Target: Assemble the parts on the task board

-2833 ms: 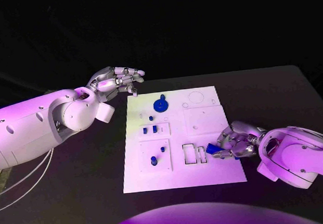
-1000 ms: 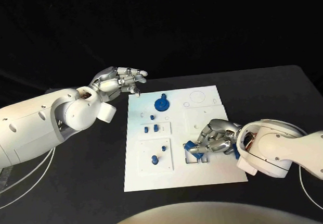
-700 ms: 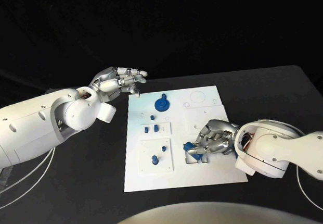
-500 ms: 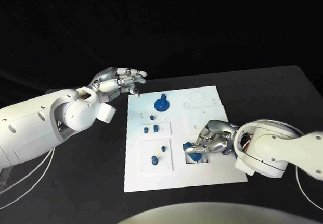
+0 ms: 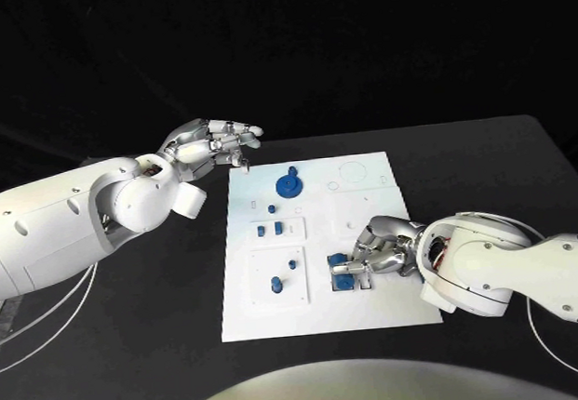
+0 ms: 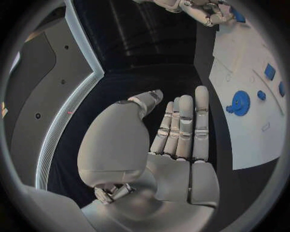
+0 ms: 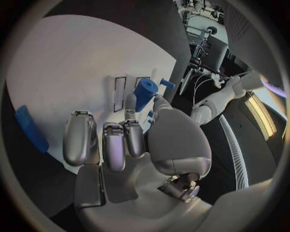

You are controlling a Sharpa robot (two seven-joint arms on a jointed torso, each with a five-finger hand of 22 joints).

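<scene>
Right hand (image 5: pixel 381 253) is down on the near half of the board (image 5: pixel 379 314), holding a blue part (image 7: pixel 145 93) between thumb and a finger, right over the rectangular slots (image 5: pixel 338 275) near the board's right side. The fingers hide the part's tip, so I can't tell if it's seated yet. Main risk, my read: the part goes in skewed and jams on the slot rim, since the grip is small and the fingers block the line of sight; pushing down then could shift the board on the table (image 5: pixel 502 165). Second risk: letting go early and the part tips over beside the slot. A loose blue block (image 7: pixel 30 129) shows in the right wrist view, close to the board edge; a sideways sweep on the way out could knock it off. Just left of the hand, blue pegs (image 5: pixel 285 275) stand in their square, so exit room is up not toward the right edge, where that loose block lies. Mid-board, two small blue pieces (image 5: pixel 270 228). Farther off, a blue gear (image 5: pixel 288 183). Left hand (image 5: pixel 211 143) hovers off the far-left corner, fingers loosely curled, holding nothing I can see, well clear of the work.
</scene>
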